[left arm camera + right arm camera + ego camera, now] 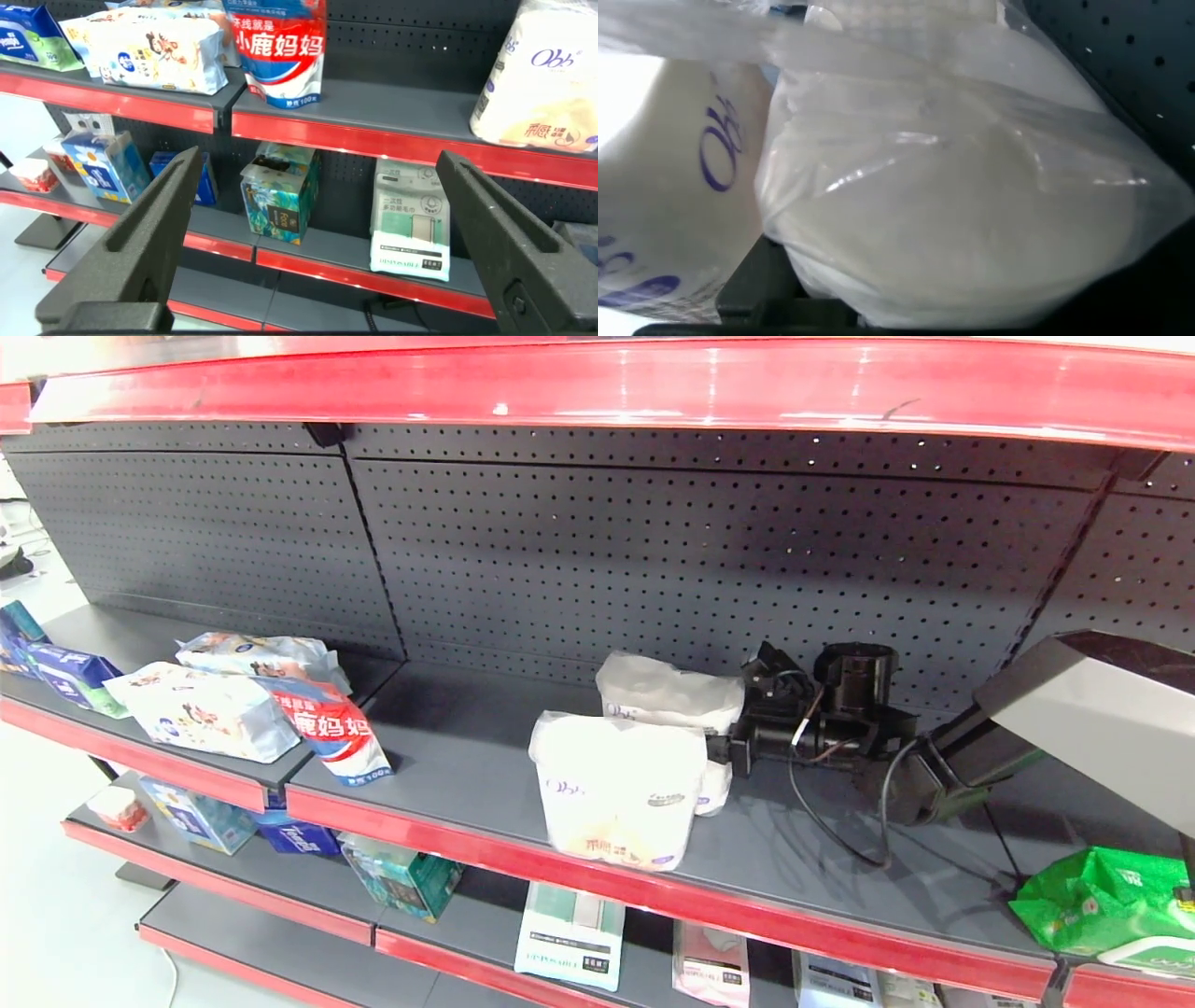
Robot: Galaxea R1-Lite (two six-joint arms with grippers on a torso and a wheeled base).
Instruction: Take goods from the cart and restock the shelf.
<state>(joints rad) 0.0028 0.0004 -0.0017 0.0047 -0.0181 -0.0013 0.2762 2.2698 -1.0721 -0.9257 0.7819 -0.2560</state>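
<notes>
- Goods being stocked: the rear white pack (667,695) sits on the dark middle shelf (485,747), close to the pegboard back (653,551) and touching the front white pack (616,789), which stands upright at the red front edge.
- Seen from the right wrist, the rear white pack (952,187) is pressed up close in its clear wrap, with the front white pack (673,205) right against it.
- The right gripper (724,751) reaches in sideways over the shelf, its fingers closed on the side of the rear white pack.
- The left gripper (320,161) hangs in front of the shelving with its fingers (140,233) spread wide and nothing between them.
- Further left on the same shelf stands a red, white and blue bag (331,728), with cartoon-print packs (201,709) beside it.
- A green pack (1092,896) lies at the shelf's right end.
- On the shelf below are a teal box (401,877) and a white box (571,933).
</notes>
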